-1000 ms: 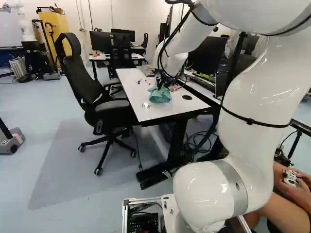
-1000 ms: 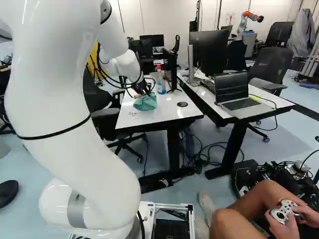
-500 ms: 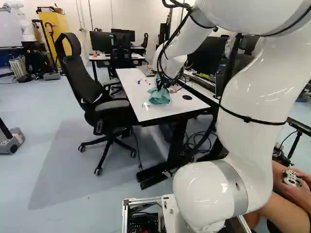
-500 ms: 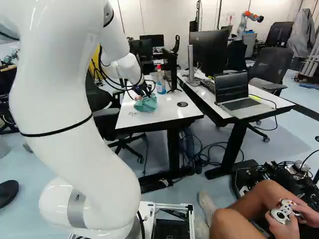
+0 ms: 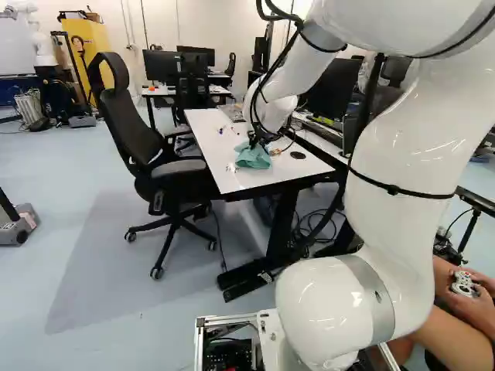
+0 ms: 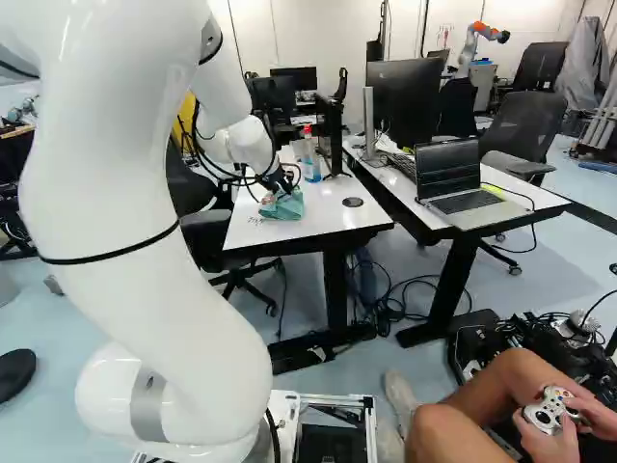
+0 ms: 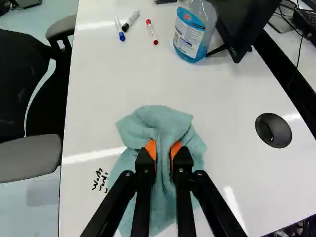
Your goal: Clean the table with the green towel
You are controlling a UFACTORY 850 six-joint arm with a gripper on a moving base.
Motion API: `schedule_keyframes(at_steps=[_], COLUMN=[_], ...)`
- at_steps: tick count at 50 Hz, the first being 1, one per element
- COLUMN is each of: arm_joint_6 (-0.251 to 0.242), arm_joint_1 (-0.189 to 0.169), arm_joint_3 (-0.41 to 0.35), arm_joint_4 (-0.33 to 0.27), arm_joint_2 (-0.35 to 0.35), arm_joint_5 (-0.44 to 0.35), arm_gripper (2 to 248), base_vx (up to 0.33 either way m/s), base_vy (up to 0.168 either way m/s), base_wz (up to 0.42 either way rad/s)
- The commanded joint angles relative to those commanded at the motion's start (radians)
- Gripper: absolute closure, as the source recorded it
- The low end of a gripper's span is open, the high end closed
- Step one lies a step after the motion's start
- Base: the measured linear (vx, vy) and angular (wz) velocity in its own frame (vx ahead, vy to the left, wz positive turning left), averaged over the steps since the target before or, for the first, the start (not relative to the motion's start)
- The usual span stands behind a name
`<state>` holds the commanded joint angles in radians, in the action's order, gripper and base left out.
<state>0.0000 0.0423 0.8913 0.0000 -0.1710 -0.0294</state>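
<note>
In the left base view my gripper is down at the green towel on the white table. The wrist view shows the gripper shut on a bunched fold of the towel, an orange pad on either side of it. The rest of the cloth spreads on the tabletop around and under the fingers. Small dark marks lie on the table just beside the towel, on the chair's side.
Ahead of the gripper are a blue spray bottle, a red marker, a blue marker and a black marker. A monitor stands behind the bottle. An office chair adjoins the table; a laptop is on the neighbouring desk.
The gripper's wrist has tilted and shifted slightly, and the towel it holds has changed shape, looking a little flatter. The base has not moved.
</note>
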Motion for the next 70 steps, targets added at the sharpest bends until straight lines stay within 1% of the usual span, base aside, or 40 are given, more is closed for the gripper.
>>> schedule_keyframes(at_steps=[20,38,44,53,70], arm_joint_6=[0.0,0.0,0.0,0.0,0.0], arm_joint_1=[0.001,0.003,0.003,0.003,0.003], arm_joint_3=[-0.033,-0.08,-0.077,-0.077,-0.077], arm_joint_4=[0.0,0.0,0.0,0.0,0.0], arm_joint_2=[-0.017,-0.018,-0.032,-0.032,-0.032], arm_joint_5=[-0.081,-0.141,-0.156,-0.173,-0.167], arm_gripper=[199,199,199,199,199], base_vx=[0.0,0.0,0.0,0.0,0.0], base_vy=[0.0,0.0,0.0,0.0,0.0], base_wz=[0.0,0.0,0.0,0.0,0.0])
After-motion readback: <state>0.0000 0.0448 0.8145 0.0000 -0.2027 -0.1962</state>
